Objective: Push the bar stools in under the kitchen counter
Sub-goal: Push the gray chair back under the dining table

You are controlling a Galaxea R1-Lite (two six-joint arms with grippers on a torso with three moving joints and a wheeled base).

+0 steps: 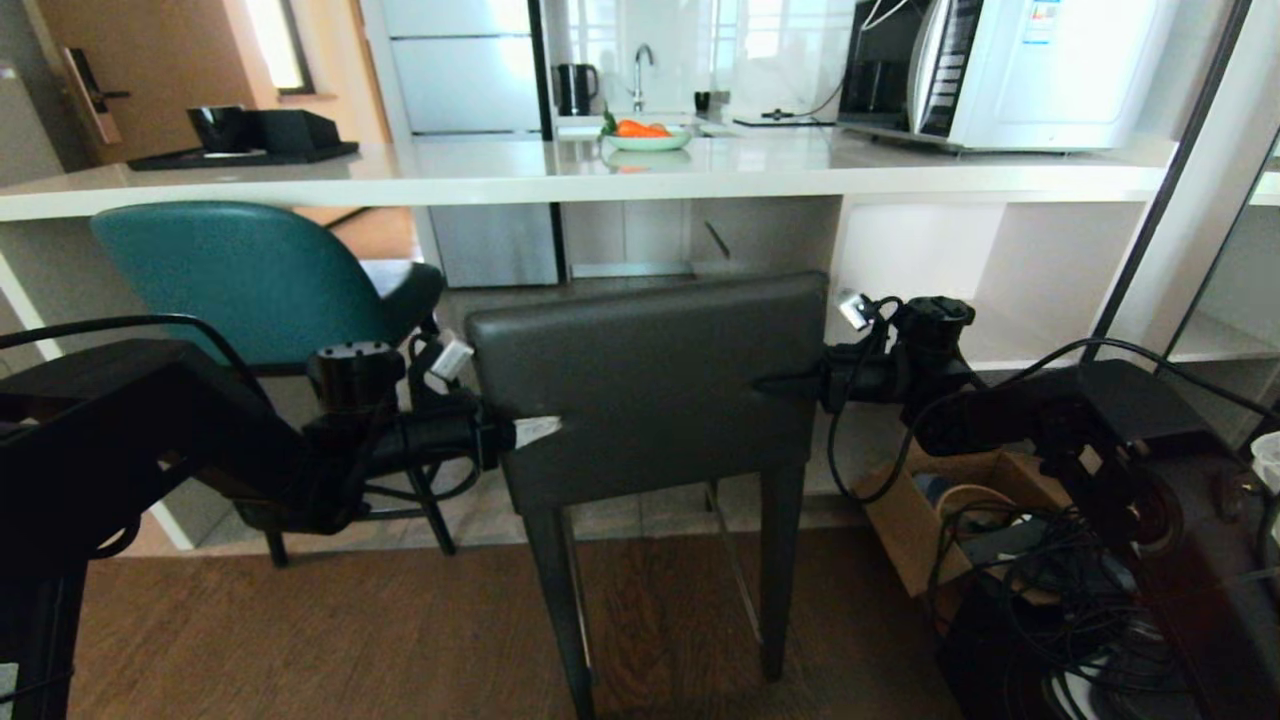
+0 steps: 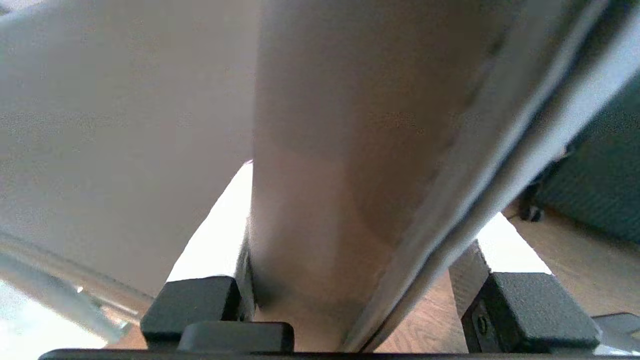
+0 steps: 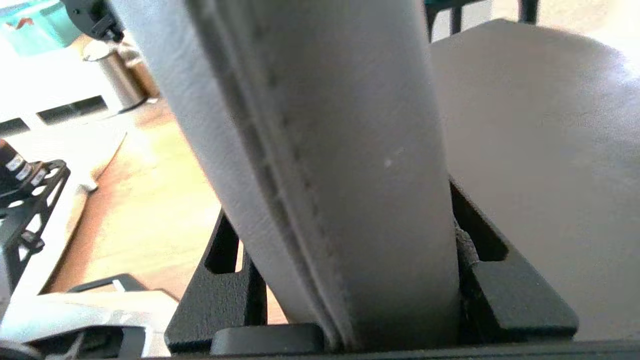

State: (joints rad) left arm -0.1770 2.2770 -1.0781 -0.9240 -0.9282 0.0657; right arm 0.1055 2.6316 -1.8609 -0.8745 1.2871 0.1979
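Teal leather on the far left: the teal stool sits tucked under the left end of the kitchen counter, its seat already beneath the white surface and its thin black legs half hidden behind the left arm. Next across, the left end effector reaches in level and straddles the left edge of the grey stool; in the left wrist view its fingers stand either side of the backrest edge, one hard against the padding, the other with a sliver of floor showing between pad and leather, so whether it truly clamps is hard to call. The grey stool itself stands in the middle, on the wooden floor, its back just short of the surface's front edge, seat hidden behind the backrest, left leg's bottom cut off by the frame. On its right edge sits the right end effector, clenched on the backrest: the right wrist view shows both fingers pressed to the stitched edge. Far right, a cardboard box and tangled cables, partly covered by the right arm.
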